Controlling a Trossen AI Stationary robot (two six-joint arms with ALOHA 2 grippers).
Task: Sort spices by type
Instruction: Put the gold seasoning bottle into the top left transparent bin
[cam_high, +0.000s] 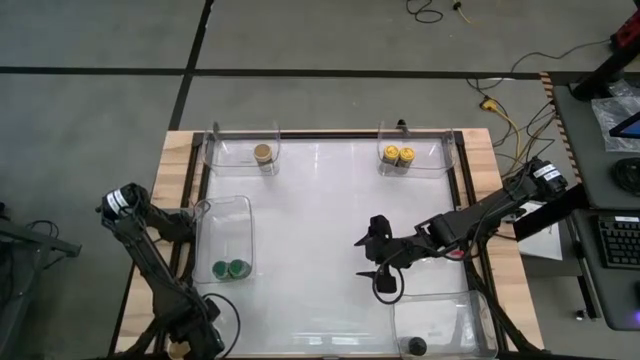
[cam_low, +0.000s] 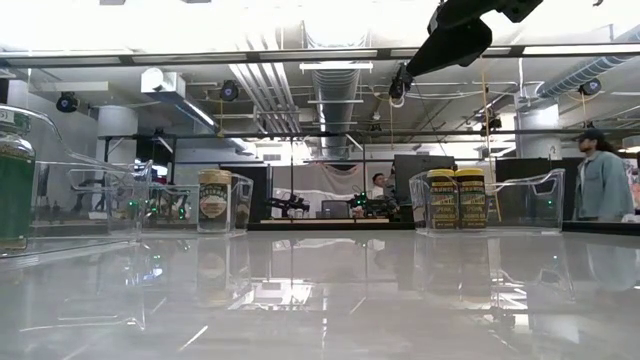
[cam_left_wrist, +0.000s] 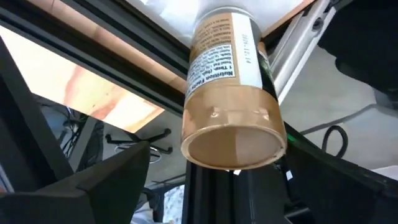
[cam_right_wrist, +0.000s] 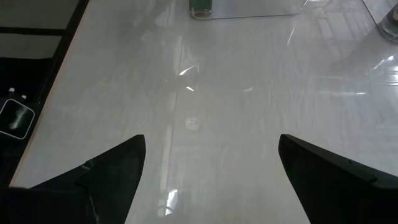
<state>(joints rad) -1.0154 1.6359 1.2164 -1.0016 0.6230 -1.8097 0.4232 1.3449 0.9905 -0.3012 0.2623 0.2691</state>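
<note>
My left gripper (cam_left_wrist: 214, 177) is at the table's left edge (cam_high: 183, 222), beside the bin of green jars, and is open at a jar of tan-brown spice (cam_left_wrist: 231, 93). My right gripper (cam_high: 372, 257) is open and empty above the white table top, right of centre; its fingers (cam_right_wrist: 112, 171) stand wide apart. A tan-lidded jar (cam_high: 263, 154) stands in the far-left bin. Two yellow-lidded jars (cam_high: 398, 155) stand in the far-right bin. Two green-lidded jars (cam_high: 229, 269) stand in the left bin. A black-lidded jar (cam_high: 417, 347) stands in the near-right bin. My left gripper is open near the tan-brown jar's bottom end (cam_left_wrist: 231, 146), which faces the wrist camera. The jar stands out past the fingers, clear of the table, over the wooden table edge (cam_left_wrist: 93, 93). The fingers stand open and do not grip the jar.
Clear plastic bins stand at the far left (cam_high: 240, 145), the far right (cam_high: 435, 150), the left (cam_high: 245, 215) and the near right (cam_high: 450, 320). The white table top (cam_high: 320, 220) lies bare between them. A black frame (cam_high: 465, 200) borders it. People show in the room beyond (cam_low: 603, 180).
</note>
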